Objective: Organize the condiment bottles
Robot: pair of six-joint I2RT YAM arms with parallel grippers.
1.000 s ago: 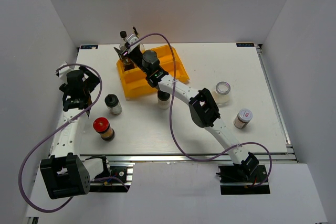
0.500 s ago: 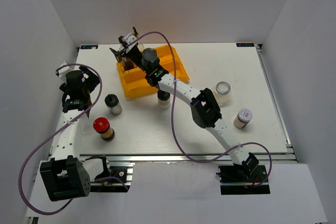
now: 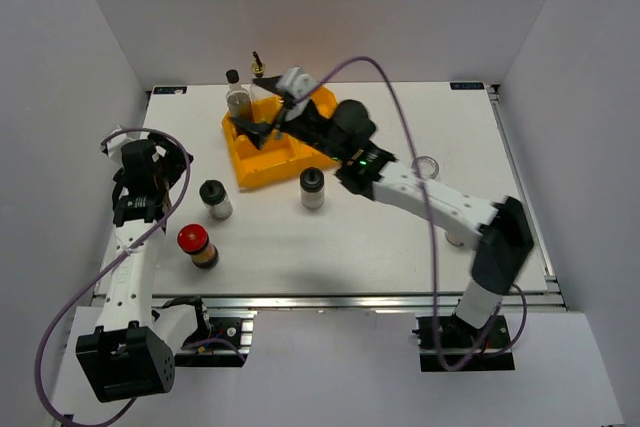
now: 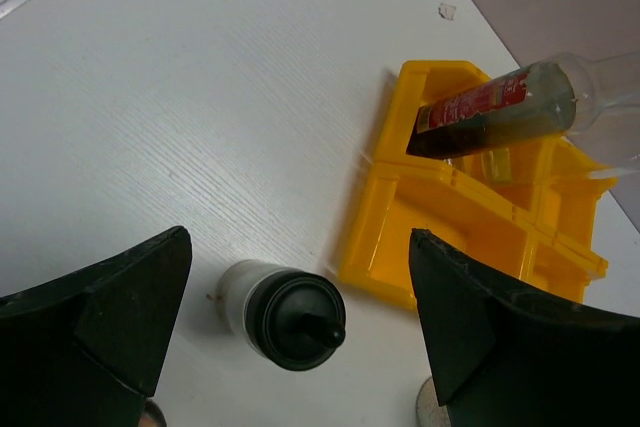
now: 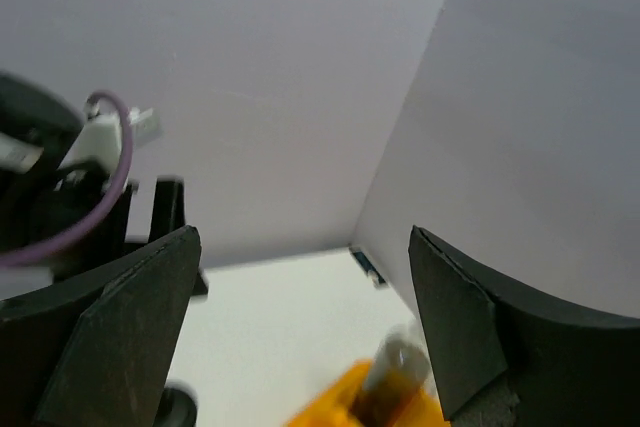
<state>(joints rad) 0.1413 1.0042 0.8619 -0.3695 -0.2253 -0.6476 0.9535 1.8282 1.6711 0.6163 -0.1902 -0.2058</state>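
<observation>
White table point(image 4: 200, 97), dark red-labelled bottle point(image 4: 480, 112) in tray point(image 4: 400, 247), left fingers point(image 4: 100, 317) apart, right fingers point(image 5: 100, 327) apart

Tray point(image 4: 460, 222): glossy yellow plastic. Table point(image 4: 200, 97): matt white, fine grain. Tall bottle point(image 4: 500, 112): clear glass. Shaker cap point(image 4: 297, 317): smooth black plastic.

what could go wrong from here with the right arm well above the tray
The right fingers hang open well above the tall dark bottle and the gold-spouted bottle in the yellow tray; coming back down could tip either. The right forearm passes over the pale-lidded jar, so dropping low may knock it.
</observation>
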